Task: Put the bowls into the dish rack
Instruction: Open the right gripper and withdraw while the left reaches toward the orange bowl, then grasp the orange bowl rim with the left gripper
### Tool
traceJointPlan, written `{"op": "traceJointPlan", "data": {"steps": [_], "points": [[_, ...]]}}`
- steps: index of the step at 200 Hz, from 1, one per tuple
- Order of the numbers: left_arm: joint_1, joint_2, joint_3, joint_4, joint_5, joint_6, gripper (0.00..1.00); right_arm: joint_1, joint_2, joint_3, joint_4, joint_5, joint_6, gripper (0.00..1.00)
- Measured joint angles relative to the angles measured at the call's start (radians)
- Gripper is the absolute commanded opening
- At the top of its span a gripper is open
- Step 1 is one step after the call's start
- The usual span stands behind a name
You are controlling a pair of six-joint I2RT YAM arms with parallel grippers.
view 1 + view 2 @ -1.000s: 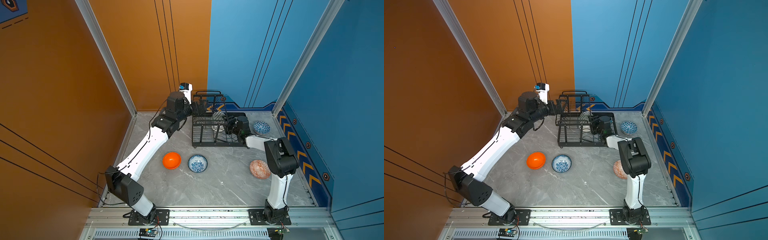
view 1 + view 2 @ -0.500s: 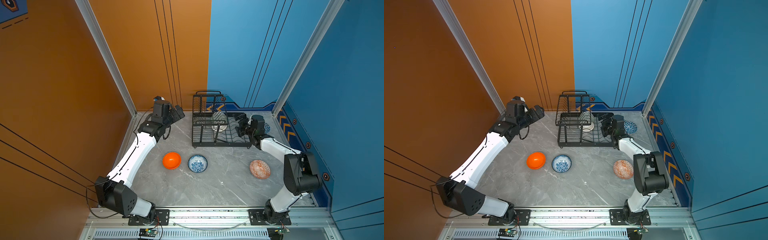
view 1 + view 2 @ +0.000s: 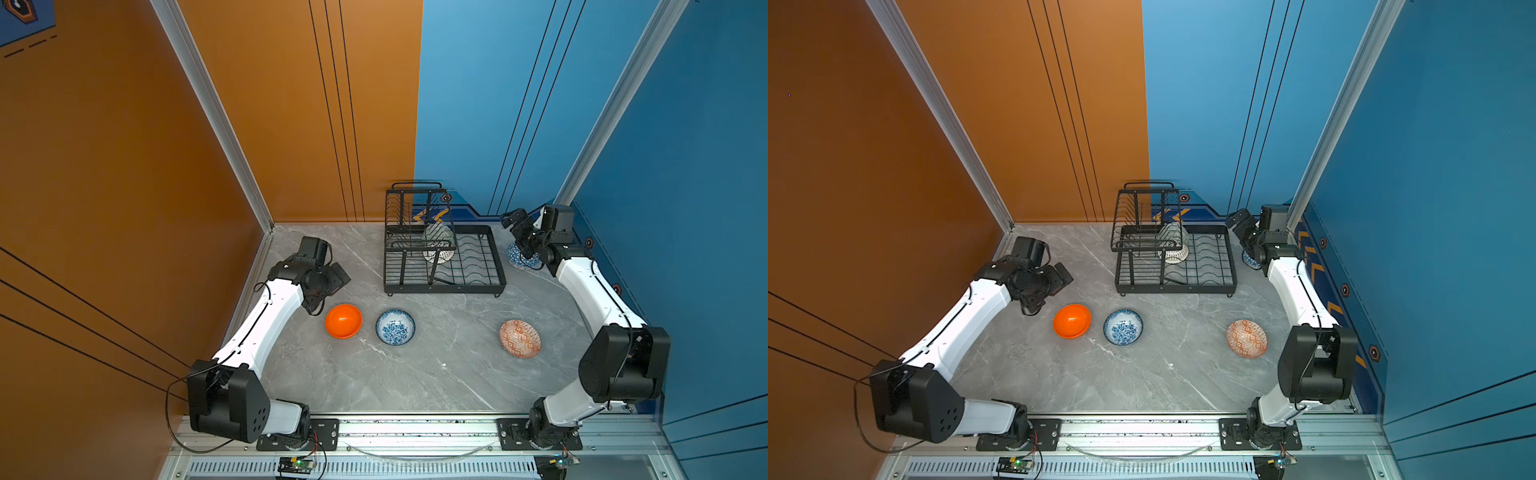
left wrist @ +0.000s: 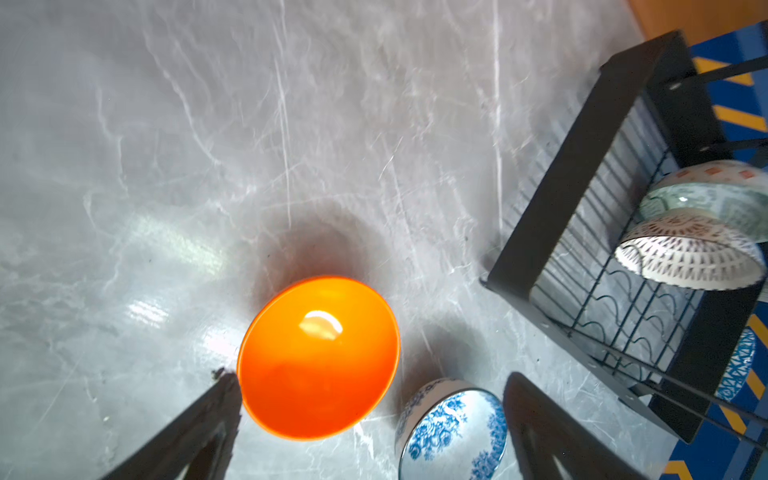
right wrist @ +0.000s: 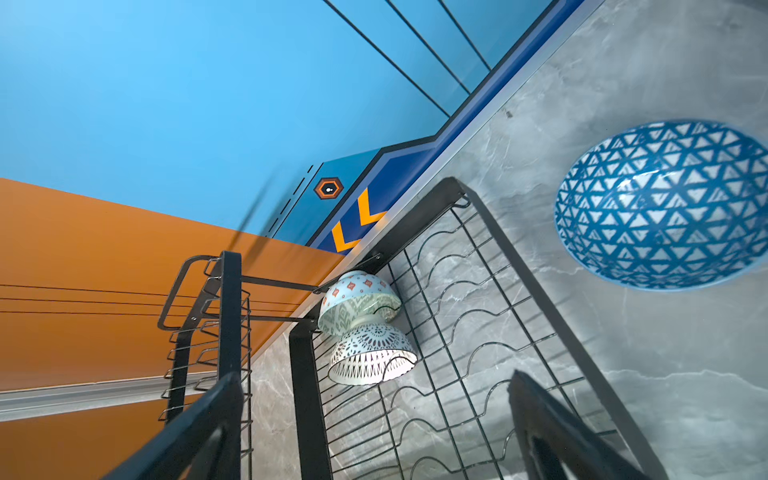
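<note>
A: How far along is the loading?

B: Two of six are in. Nearest us, three bowls sit upright on the table (image 3: 415,374): the red patterned bowl (image 3: 520,338) on the right, the blue flower bowl (image 3: 395,327) in the middle, and the orange bowl (image 3: 343,321) just left of it.

A: And the left claw?

B: The left claw (image 3: 330,280) hangs just beyond the orange bowl, spread wide and empty.

A: Farther back?

B: The dish rack (image 3: 444,287) holds the green bowl (image 3: 436,233) and the lattice bowl (image 3: 439,254). They are tipped over and touching, on the lower tray beside the raised tier. Right of the rack, the triangle bowl (image 3: 516,257) sits on the table, partly behind the right arm (image 3: 590,282). The right claw (image 3: 514,222) is beyond it, spread and holding nothing.

A: So four are left. What changed?

B: A second ago both claws were at the rack. Both have pulled away since, the left to the orange bowl and the right to the far right corner. The bowls on the table haven't shifted.
</note>
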State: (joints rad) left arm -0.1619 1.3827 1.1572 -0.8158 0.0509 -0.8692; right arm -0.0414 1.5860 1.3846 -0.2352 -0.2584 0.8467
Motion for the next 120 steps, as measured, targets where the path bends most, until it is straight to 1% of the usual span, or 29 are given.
{"op": "traceJointPlan", "data": {"steps": [34, 57, 78, 96, 98, 101, 120], "points": [[0.006, -0.001, -0.104, -0.027, 0.049, 0.001, 0.93, 0.008, 0.006, 0.023, -0.019, -0.002, -0.017, 1.00], [0.019, -0.003, -0.165, -0.035, 0.071, 0.004, 0.92, 0.008, 0.007, 0.023, -0.020, -0.003, -0.020, 1.00], [0.024, -0.002, -0.199, -0.041, 0.083, 0.005, 0.88, 0.008, 0.010, 0.023, -0.021, -0.004, -0.019, 1.00], [0.024, 0.011, -0.209, -0.042, 0.095, 0.010, 0.87, 0.009, 0.011, 0.023, -0.027, -0.007, -0.019, 1.00], [0.024, 0.015, -0.209, -0.042, 0.097, 0.011, 0.84, 0.010, 0.011, 0.023, -0.027, -0.007, -0.019, 1.00], [0.024, 0.019, -0.209, -0.042, 0.099, 0.012, 0.82, 0.010, 0.011, 0.023, -0.027, -0.007, -0.019, 1.00], [0.025, 0.053, -0.209, -0.040, 0.111, 0.025, 0.74, 0.014, 0.011, 0.023, -0.027, -0.008, -0.019, 1.00]]}}
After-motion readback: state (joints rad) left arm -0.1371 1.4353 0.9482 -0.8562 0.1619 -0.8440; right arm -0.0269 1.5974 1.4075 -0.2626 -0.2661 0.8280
